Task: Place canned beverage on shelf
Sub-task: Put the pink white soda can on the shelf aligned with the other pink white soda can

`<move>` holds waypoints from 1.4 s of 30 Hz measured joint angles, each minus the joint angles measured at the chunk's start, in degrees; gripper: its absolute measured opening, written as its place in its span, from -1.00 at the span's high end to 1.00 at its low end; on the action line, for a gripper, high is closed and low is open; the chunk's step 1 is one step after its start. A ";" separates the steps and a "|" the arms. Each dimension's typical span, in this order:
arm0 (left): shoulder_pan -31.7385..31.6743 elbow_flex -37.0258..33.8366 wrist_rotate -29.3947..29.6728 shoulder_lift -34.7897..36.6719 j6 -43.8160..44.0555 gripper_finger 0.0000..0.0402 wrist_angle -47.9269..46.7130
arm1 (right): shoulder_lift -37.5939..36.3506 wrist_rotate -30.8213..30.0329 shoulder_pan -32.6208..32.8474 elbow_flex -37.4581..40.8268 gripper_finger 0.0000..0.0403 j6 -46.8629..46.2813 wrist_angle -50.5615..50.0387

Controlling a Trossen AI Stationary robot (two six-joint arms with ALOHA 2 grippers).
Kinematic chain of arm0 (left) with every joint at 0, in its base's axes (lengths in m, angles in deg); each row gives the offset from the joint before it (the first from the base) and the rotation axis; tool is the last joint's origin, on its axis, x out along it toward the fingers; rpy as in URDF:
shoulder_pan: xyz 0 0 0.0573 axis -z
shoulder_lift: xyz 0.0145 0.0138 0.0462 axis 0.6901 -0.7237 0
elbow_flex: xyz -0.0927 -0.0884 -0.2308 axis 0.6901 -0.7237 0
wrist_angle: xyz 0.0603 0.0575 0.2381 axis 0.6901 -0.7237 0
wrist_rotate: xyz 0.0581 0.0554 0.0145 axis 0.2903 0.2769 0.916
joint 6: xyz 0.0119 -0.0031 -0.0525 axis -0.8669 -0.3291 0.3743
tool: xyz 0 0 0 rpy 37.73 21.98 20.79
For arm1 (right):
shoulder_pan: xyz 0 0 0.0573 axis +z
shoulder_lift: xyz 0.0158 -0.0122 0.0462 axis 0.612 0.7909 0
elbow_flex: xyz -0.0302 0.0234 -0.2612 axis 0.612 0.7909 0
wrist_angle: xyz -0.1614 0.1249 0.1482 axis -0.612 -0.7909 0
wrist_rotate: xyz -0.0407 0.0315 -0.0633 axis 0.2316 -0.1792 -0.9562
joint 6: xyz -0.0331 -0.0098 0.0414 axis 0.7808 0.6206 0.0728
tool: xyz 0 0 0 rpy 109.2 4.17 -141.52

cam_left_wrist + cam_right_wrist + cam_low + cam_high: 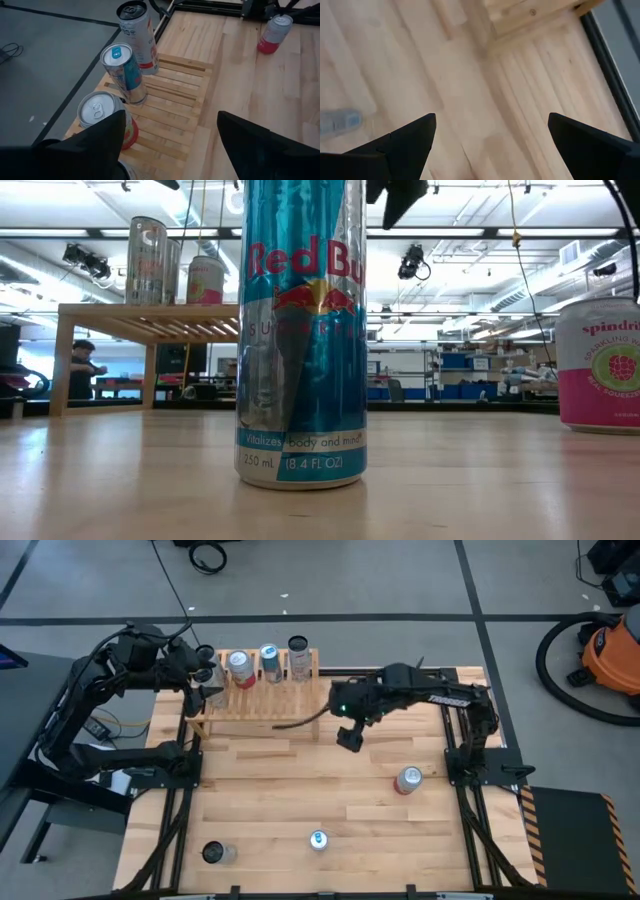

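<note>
The pale slatted shelf [262, 698] stands at the table's far edge. On it stand a red-and-white can [107, 117], a blue can [124, 70] and a tall white can [138, 35]. A silver can [214, 692] stands at its left end. My left gripper [207, 675] [170, 117] hovers open over that left end, nothing between its fingertips. My right gripper [350, 738] [492, 120] is open and points down at bare table off the shelf's right end. Loose cans stand on the table: a red one [407, 780], a blue one [318, 839] [300, 330] and a dark-topped one [216, 853].
The shelf's right corner [535, 15] shows near my right gripper. Black arm frames run along the table's left and right edges [470, 755]. Bare planks lie between the shelf and the loose cans. A person [85, 370] stands in the room far behind the table.
</note>
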 joint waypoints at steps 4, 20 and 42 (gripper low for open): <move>0.00 0.00 0.01 0.00 0.68 -0.57 -0.36 | -2.99 -0.89 4.18 3.66 -0.96 -6.20 0.00; 0.00 0.00 -0.03 0.00 2.16 -0.57 -2.74 | -22.44 -11.02 17.67 36.47 -0.96 -39.28 2.19; 0.00 -0.02 -0.01 0.00 2.54 -0.57 -3.97 | -28.01 -11.61 33.41 63.42 -0.96 -73.65 12.18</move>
